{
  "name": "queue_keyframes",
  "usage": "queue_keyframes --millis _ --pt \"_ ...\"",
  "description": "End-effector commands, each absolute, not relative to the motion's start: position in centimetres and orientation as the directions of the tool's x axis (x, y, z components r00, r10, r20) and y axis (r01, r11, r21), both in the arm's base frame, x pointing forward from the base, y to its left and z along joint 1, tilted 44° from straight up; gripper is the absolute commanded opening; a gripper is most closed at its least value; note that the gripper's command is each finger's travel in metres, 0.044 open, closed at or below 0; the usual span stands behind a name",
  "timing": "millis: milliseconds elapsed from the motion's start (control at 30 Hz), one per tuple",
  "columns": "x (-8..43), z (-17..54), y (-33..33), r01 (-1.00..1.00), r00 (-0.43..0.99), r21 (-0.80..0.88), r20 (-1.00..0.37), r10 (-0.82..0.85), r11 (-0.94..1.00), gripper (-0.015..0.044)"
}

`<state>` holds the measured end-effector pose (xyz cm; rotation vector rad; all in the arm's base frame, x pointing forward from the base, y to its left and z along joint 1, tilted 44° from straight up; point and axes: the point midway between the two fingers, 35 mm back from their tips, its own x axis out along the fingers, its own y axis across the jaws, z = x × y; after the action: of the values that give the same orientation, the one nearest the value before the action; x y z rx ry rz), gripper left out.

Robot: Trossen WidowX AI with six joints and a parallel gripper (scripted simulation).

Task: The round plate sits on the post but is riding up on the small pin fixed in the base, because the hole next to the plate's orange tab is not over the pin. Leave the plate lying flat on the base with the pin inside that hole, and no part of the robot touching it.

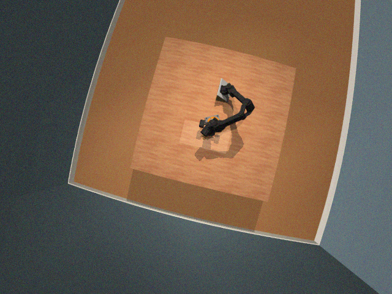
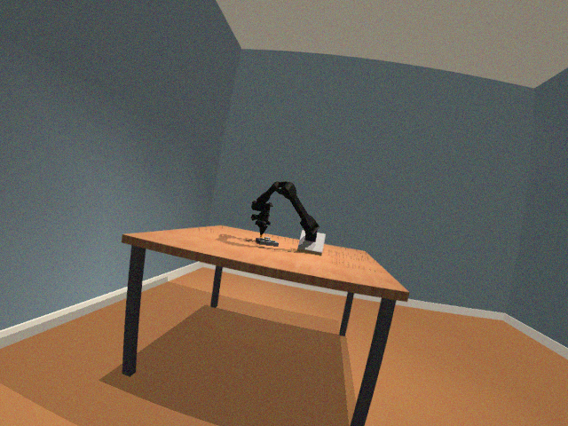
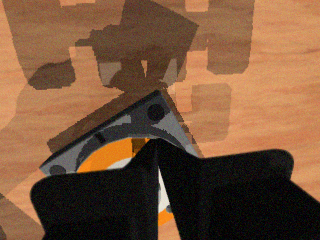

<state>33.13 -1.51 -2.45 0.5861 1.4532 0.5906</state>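
The grey square base (image 3: 70, 161) (image 2: 273, 243) lies on the table. The round plate, with an orange ring (image 3: 97, 159) (image 1: 212, 119) and a pale centre, sits in it. A darker orange-brown patch, perhaps the tab, shows just left of the fingertips in the wrist view. My gripper (image 3: 155, 144) (image 2: 262, 235) is shut and holds nothing. Its tips are over or at the plate's rim on the side of the base's dark corner hole; whether they touch is unclear. The fingers hide much of the plate. The pin, its hole and whether the plate lies flat cannot be made out.
The arm's pale mounting plate (image 1: 219, 91) (image 2: 311, 248) stands on the wooden table (image 1: 164, 95) (image 2: 206, 248). The arm arches from there to the base. A lighter rectangle on the table (image 1: 187, 136) and the arm's shadows lie around the base.
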Motion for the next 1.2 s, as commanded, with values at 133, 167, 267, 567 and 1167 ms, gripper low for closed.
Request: queue_keyframes --millis 133,167,267,567,1167 --pt "33.3 -1.7 -0.7 -0.014 0.027 0.69 -0.723 0.69 0.724 0.0" --pt "33.3 -1.6 -0.7 -0.014 0.027 0.69 -0.723 0.69 0.724 0.0" --pt "33.4 -1.4 -0.5 -0.014 0.027 0.69 -0.723 0.69 0.723 0.0" --pt "33.3 -0.7 0.1 -0.014 0.027 0.691 -0.723 0.691 0.723 0.0" --pt "33.2 1.7 -1.3 -0.014 0.026 0.689 -0.724 0.689 0.724 0.0"
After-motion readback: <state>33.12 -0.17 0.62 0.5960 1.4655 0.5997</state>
